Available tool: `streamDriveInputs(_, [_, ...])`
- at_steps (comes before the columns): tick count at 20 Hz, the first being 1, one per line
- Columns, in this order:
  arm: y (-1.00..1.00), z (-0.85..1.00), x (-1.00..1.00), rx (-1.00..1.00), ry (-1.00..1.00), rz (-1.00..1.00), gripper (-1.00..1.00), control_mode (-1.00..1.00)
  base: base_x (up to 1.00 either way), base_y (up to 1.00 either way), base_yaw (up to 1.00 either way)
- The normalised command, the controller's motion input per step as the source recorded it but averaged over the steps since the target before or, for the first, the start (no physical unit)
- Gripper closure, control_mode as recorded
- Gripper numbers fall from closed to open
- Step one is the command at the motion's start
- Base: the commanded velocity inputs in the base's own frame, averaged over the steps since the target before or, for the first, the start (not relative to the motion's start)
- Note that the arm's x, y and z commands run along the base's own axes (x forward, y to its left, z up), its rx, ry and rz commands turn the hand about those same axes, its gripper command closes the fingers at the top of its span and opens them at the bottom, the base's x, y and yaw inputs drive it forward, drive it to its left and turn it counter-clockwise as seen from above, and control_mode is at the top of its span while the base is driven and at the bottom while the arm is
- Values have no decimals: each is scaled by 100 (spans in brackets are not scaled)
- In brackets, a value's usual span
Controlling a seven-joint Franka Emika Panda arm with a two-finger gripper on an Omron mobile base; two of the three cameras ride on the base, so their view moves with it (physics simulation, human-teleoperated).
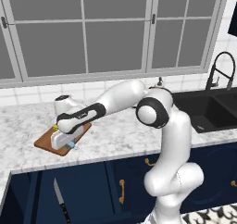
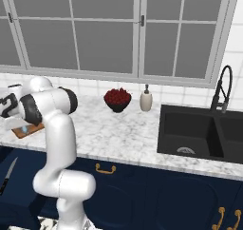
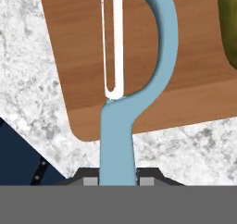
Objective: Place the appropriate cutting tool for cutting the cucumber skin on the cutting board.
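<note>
I have the gripper [image 3: 118, 179] clamped on the peeler [image 3: 139, 79] over the cutting board [image 3: 83, 56] beside the cucumber [image 3: 230, 24]; only lowering and release remain.

The robot arm [image 1: 173, 140] is glossy white with rounded segments, dark grey joint bands and a blocky white hand [image 1: 62, 137].

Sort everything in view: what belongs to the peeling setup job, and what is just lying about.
Job:
peeler, held in the gripper
board
cucumber

Lying about:
knife
bowl of red fruit
soap bottle
sink
faucet
</note>
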Motion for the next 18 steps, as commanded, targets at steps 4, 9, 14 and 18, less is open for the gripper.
streamDriveInputs(4, [28, -22, 2, 0, 0, 2, 100, -100, 0, 0, 0])
streamDriveInputs(9, [0, -28, 16, 0, 0, 4, 100, -100, 0, 0, 0])
streamDriveInputs(14, [0, -23, 1, 0, -1, 4, -100, -100, 0, 0, 0])
streamDriveInputs(18, [-2, 0, -23, 0, -2, 0, -100, -100, 0, 0, 0])
